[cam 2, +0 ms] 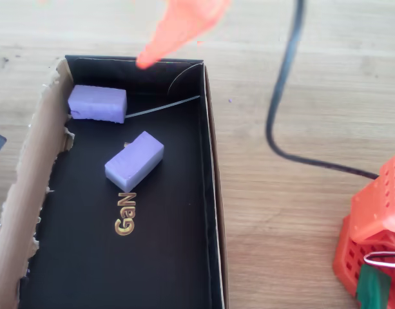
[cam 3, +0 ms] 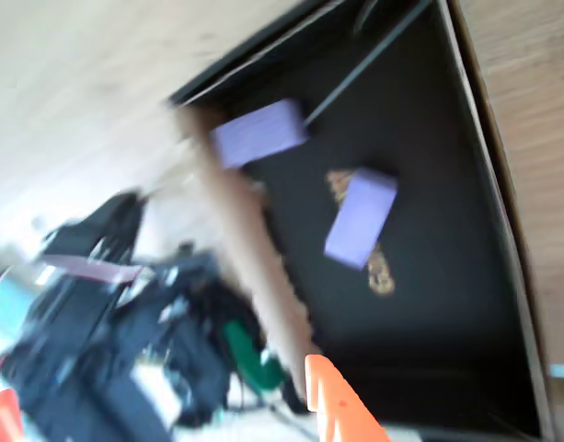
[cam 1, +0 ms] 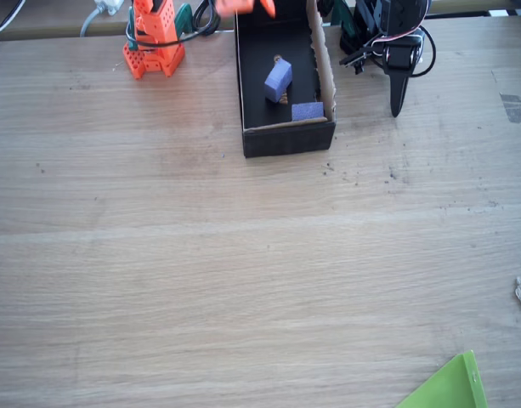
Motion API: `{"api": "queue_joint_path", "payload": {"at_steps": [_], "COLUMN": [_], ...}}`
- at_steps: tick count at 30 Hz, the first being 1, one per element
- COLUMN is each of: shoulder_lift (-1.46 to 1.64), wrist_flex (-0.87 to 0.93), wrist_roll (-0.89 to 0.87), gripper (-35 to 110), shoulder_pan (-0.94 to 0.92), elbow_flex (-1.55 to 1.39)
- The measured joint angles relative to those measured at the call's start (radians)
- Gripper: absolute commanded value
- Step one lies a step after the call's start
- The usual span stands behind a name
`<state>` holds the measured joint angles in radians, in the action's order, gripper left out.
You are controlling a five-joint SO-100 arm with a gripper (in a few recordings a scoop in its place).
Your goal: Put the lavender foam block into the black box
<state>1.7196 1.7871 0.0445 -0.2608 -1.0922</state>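
Lavender foam block inside the black box

Lavender foam block (cam 2: 97, 103) lies in a corner of the black box (cam 2: 210, 193), against the torn tan wall; a second lavender block (cam 2: 134, 161) lies mid-floor, apart; the orange tool (cam 2: 178, 29) blurs above the box's end wall, grip state unclear; wooden bench (cam 1: 243, 280) open around.

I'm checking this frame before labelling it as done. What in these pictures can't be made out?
- Gripper: an orange blur cut off by the top edge in the overhead view; open or shut cannot be told.
- Which block in the black box is the lavender foam block: the corner block or the middle block; surface texture is too blurred in the wrist view, too small in the fixed view.
- The box's far end: cut off by the overhead view's bottom edge.
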Motion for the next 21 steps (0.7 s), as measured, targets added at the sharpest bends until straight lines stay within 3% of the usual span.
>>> {"api": "queue_joint_path", "payload": {"at_steps": [2, 4, 7, 12, 17, 21], "shoulder_lift": [0.087, 0.170, 0.272, 0.428, 0.621, 0.776], "wrist_flex": [0.028, 0.037, 0.038, 0.011, -0.169, -0.388], "wrist_roll": [-0.005, -0.017, -0.054, -0.106, -0.164, -0.202], "gripper": [25, 0, 0, 0, 0, 0], "shoulder_pan": [-0.026, -0.078, -0.187, -0.601, -1.085, -1.232], "elbow_flex": [0.000, 0.000, -0.031, -0.242, -0.541, -0.793]}}
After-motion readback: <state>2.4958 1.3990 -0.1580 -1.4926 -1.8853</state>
